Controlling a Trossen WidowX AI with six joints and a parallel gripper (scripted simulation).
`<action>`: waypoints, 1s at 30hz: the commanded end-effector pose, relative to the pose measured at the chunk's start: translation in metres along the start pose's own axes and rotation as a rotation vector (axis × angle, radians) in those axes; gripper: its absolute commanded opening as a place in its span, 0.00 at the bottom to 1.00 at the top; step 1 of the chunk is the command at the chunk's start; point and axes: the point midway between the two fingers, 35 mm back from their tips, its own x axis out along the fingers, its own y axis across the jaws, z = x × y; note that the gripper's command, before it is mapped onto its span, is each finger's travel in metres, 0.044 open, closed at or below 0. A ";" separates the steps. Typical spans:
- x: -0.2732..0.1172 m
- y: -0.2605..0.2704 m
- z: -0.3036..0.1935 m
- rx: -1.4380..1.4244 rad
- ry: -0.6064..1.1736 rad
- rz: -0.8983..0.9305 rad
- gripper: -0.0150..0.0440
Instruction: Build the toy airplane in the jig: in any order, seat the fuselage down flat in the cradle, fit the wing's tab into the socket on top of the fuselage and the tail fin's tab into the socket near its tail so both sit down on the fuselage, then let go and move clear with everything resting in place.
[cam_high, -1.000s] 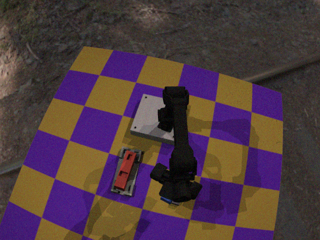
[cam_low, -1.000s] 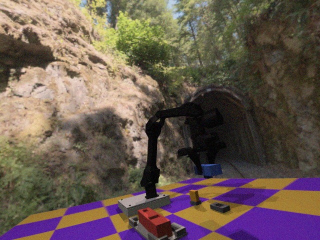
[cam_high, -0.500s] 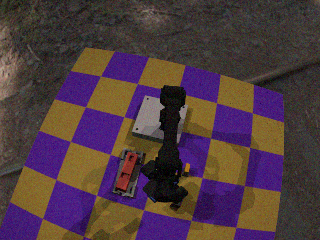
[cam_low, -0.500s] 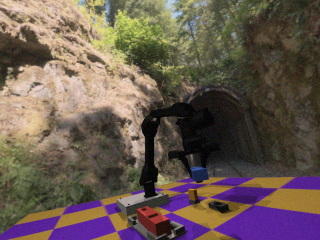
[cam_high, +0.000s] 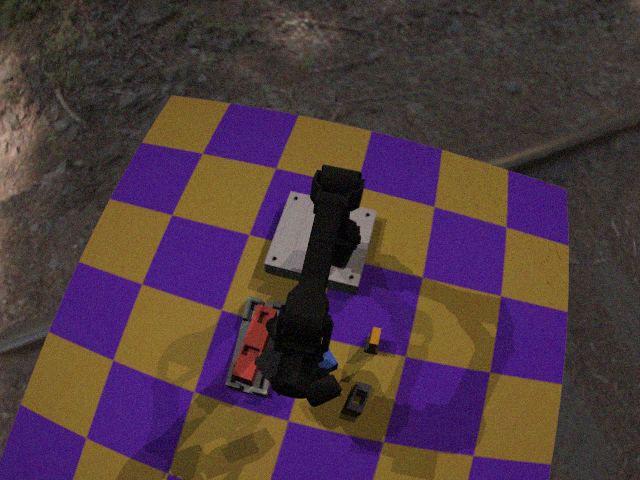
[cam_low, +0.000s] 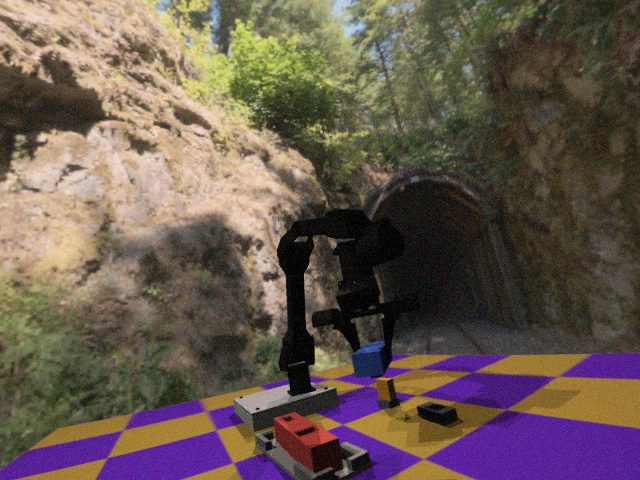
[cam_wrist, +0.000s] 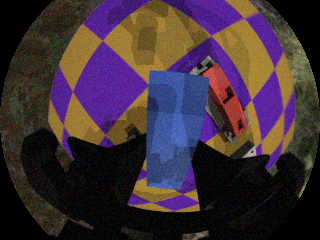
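Observation:
The blue wing (cam_high: 327, 360) (cam_low: 368, 363) (cam_wrist: 172, 110) is held in the air by my gripper (cam_low: 372, 349) (cam_wrist: 170, 138), which is shut on it. In the exterior view the wing is slightly tilted; its tab cannot be made out. The red fuselage (cam_high: 255, 338) (cam_low: 324, 450) (cam_wrist: 226, 97) lies lengthwise in the grey jig (cam_high: 248, 388) (cam_low: 356, 458), and its two top sockets are empty. The wing hangs beside the jig, not over it, on the tail fin's side. The orange tail fin (cam_high: 375, 335) (cam_low: 385, 390) stands upright in a small dark base.
A dark, hollow rectangular holder (cam_high: 364, 390) (cam_low: 445, 415) sits near the tail fin. The pale arm base plate (cam_high: 291, 227) (cam_low: 279, 403) lies behind the jig. In the top view the arm covers part of the jig's right side.

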 end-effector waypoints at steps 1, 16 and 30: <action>0.002 -0.012 0.009 0.080 -0.003 -0.002 0.25; 0.011 -0.052 0.035 0.358 -0.008 -0.006 0.25; 0.019 -0.091 0.054 0.621 -0.013 -0.009 0.25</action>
